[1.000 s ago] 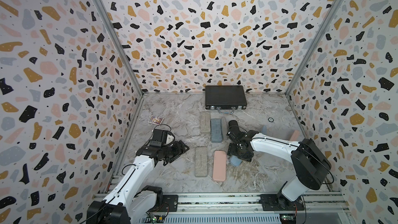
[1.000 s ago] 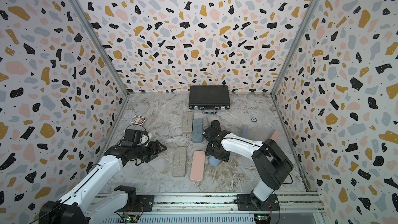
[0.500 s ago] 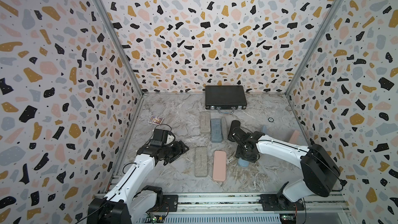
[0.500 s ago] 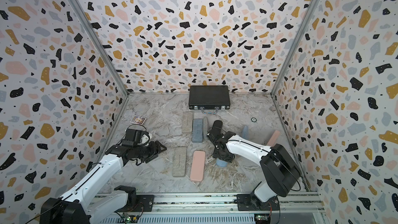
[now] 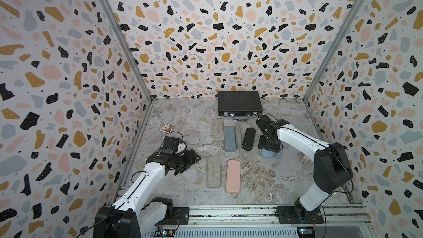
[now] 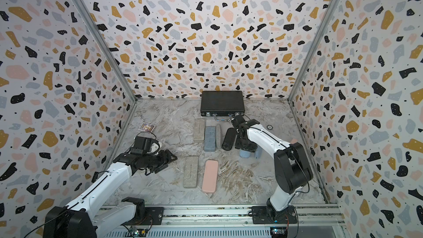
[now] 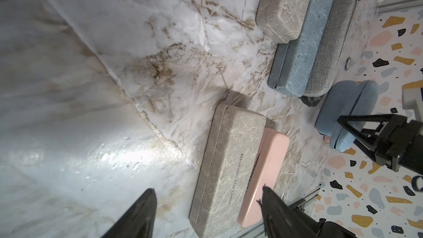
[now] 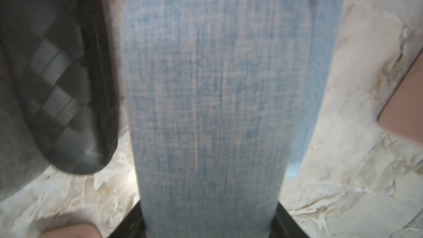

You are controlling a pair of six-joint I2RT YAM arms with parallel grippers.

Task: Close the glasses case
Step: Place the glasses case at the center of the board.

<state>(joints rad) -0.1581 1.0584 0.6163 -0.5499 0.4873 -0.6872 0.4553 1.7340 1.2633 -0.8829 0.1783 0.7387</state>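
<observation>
The light blue fabric glasses case (image 5: 267, 154) (image 6: 244, 154) lies right of the middle, mostly under my right gripper (image 5: 269, 144) (image 6: 246, 144). From the left wrist view the glasses case (image 7: 343, 108) looks shut, with a thin seam. In the right wrist view the glasses case (image 8: 217, 88) fills the space between the black fingers of my right gripper (image 8: 209, 220), which is shut on it. Another light blue case shows beside it. My left gripper (image 5: 190, 160) (image 7: 207, 193) hovers open and holds nothing, left of the beige case (image 5: 213, 171).
A black woven case (image 5: 248, 138) lies just left of the right gripper. Beside it are a grey fabric case (image 5: 238, 135), a blue-grey case (image 5: 229, 138) and a beige case (image 5: 218, 130). A pink case (image 5: 233, 176) lies near the front. A black briefcase (image 5: 239, 103) stands at the back wall, a card (image 5: 165, 127) at the left.
My right gripper has moved right and toward the back with the blue case under it, uncovering the black woven case. Its jaws have narrowed onto the case. The left arm has stayed still.
</observation>
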